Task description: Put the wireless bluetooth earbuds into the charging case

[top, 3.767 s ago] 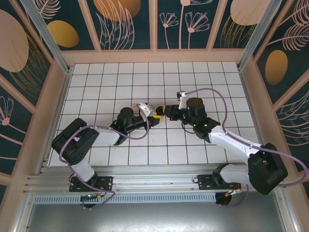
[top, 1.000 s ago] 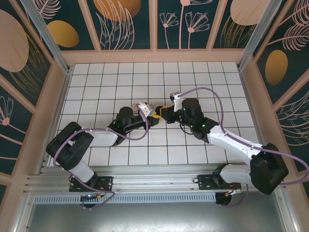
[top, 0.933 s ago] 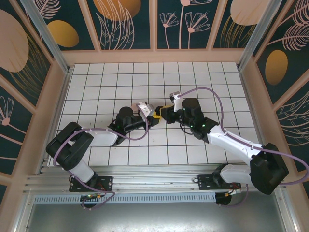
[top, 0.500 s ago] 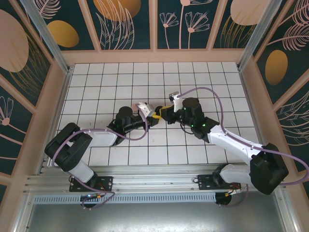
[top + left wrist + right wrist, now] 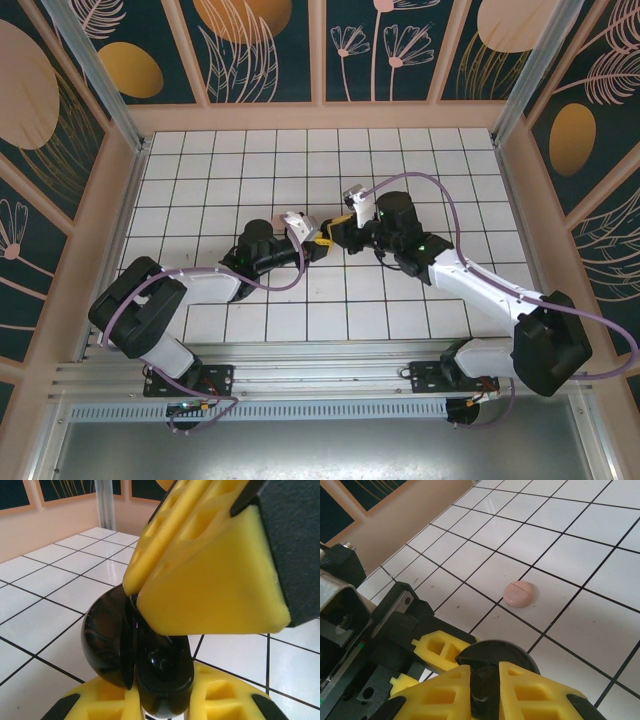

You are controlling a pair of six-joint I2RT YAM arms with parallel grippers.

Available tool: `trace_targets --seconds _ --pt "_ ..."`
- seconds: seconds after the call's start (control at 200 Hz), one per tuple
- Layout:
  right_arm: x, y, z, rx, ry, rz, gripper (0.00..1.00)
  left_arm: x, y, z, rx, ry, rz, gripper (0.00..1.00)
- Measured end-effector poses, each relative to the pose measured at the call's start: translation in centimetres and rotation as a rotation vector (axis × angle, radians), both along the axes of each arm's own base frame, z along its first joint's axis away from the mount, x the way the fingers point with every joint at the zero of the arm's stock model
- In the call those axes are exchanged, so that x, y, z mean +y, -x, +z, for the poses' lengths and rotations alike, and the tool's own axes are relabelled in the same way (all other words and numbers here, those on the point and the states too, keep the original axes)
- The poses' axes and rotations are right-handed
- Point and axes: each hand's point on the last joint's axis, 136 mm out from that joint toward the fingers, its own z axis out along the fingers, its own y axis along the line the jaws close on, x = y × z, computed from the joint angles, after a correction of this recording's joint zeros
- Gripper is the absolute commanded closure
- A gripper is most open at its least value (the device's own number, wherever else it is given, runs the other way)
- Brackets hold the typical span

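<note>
The left gripper (image 5: 162, 702) clamps the glossy black round charging case (image 5: 107, 640). The right gripper (image 5: 485, 680), jaws narrow, pinches its rim. Beyond, at one o'clock, a small pale-pink rounded case (image 5: 518, 594) lies on the white tiled table (image 5: 600, 625), clear of both.

The white desk (image 5: 230, 170), ruled in dark grid lines, is carrying a small pink rounded piece (image 5: 518, 594). It is lying flat on one tile, ahead of the right pincer (image 5: 484, 674) and apart from it, just beside a grid line.
</note>
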Motion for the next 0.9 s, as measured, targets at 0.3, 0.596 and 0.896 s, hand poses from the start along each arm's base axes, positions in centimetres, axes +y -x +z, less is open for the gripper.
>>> trace_targets --seconds 0.3,0.596,0.896 --pt "-0.5 0.0 0.2 0.012 -0.011 0.016 0.82 0.0 0.1 0.0 -0.008 -0.006 -0.005 0.93" --pt "-0.6 0.5 0.7 0.014 -0.039 0.038 0.82 0.0 0.2 0.6 -0.02 0.004 -0.011 0.93" --pt "-0.7 0.7 1.2 0.014 -0.056 0.042 0.82 -0.1 0.4 1.1 -0.032 0.015 -0.018 0.92"
